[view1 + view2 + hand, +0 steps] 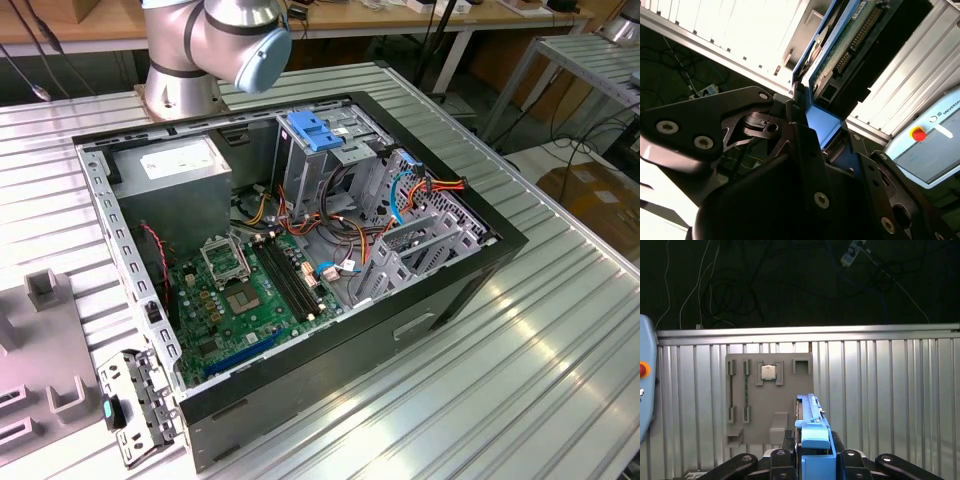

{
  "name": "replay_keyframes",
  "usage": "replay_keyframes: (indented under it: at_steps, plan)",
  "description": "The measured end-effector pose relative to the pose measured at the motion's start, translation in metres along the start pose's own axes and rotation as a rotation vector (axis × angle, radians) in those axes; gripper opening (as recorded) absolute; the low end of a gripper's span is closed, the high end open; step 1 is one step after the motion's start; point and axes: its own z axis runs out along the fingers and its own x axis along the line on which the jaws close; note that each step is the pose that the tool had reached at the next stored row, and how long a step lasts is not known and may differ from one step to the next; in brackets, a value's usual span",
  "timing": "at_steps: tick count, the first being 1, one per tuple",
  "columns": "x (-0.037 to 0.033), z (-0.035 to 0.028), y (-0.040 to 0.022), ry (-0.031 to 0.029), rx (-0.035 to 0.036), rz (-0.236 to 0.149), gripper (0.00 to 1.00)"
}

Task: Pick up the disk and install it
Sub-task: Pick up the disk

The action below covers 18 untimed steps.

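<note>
The pincer [812, 460] is clenched on the disk [812, 427], clamping it from both sides. The disk stands edge-on with a blue side rail toward the first wrist view and its green circuit board showing in the second wrist view. It hangs above the ribbed table [880, 390], just beside a grey parts tray [770, 400] lying near the table's edge. In the exterior view, the open computer case [300, 250] lies mid-table, with loose cables [345, 235] beside its drive cage [300, 175]. To my eye, the carry goes well if the grip holds the disk square, so the rails can meet their guides straight, clear of cables and case walls.
</note>
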Motion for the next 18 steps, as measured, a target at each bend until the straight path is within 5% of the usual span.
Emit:
replay_keyframes:
  at_steps: [18]
  plan:
    - [-0.0009,-0.0002,-0.0266,0.0003,-0.0089,0.000,0.37]
